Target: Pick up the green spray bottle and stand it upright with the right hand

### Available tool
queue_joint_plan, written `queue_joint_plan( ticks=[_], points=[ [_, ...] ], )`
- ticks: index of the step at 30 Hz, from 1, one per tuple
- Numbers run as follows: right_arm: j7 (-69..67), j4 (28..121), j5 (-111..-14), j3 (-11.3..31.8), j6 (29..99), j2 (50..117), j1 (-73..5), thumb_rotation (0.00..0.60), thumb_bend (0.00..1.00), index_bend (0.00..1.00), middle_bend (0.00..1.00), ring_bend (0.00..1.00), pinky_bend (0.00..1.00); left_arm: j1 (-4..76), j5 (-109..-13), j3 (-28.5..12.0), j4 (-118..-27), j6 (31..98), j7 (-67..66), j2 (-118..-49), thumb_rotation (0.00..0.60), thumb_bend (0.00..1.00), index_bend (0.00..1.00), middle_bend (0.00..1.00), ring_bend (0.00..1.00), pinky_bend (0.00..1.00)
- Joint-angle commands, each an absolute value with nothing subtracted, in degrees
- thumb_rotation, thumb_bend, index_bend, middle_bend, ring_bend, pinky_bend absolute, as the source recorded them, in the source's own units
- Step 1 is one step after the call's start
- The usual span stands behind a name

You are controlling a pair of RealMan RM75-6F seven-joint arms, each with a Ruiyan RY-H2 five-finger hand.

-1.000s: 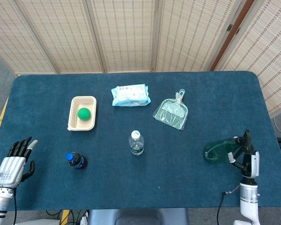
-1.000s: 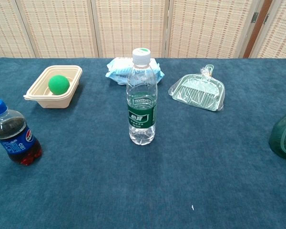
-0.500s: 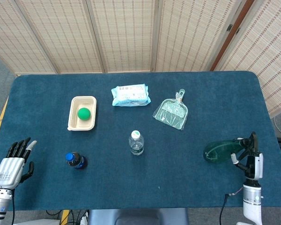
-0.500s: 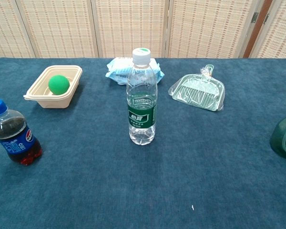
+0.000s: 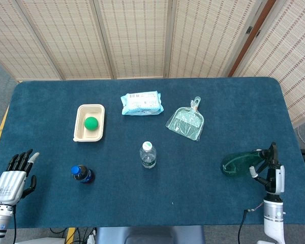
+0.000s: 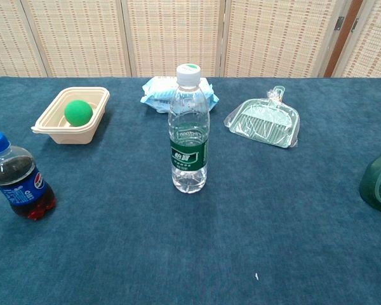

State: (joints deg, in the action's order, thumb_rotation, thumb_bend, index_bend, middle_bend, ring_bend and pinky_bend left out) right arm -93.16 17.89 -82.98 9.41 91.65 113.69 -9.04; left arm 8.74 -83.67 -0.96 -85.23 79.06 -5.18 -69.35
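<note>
Left hand (image 5: 12, 179) lies open, fingers spread; right hand (image 5: 270, 170) edge-on.

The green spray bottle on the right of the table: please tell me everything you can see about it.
The translucent green plastic spray bottle stands upright on the blue cloth table, near the right front edge. Its rounded body is at the bottom and its neck and spray head are at the top, by the right hand, whose fingers are at that end; a firm grip cannot be confirmed. In the chest view only its body shows, at the right border.

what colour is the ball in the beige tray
Green. The ball sits in the tray, and the chest view shows it best.
</note>
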Motion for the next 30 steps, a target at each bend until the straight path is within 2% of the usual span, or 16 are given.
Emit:
queue_joint_plan(
  ticks=[1, 30],
  points=[
    [-93.28, 17.90, -82.96, 9.44, 91.66, 113.67, -9.04, 0.600, 0.19, 0.55, 0.55, 0.51, 0.48, 8.75, -83.63, -0.97, -85.25, 79.00, -5.28, -69.40, 0.600, 0.61, 0.06, 0.01, 0.00, 0.00],
    [-93.76, 18.57, -83.20, 9.41, 93.35, 112.51, -8.91, 0.600, 0.18, 0.54, 0.48, 0.46, 0.45, 8.62, -82.75, -1.04, -84.88, 78.38, -6.30, -69.63, 0.600, 0.61, 0.06, 0.01, 0.00, 0.00]
  ],
)
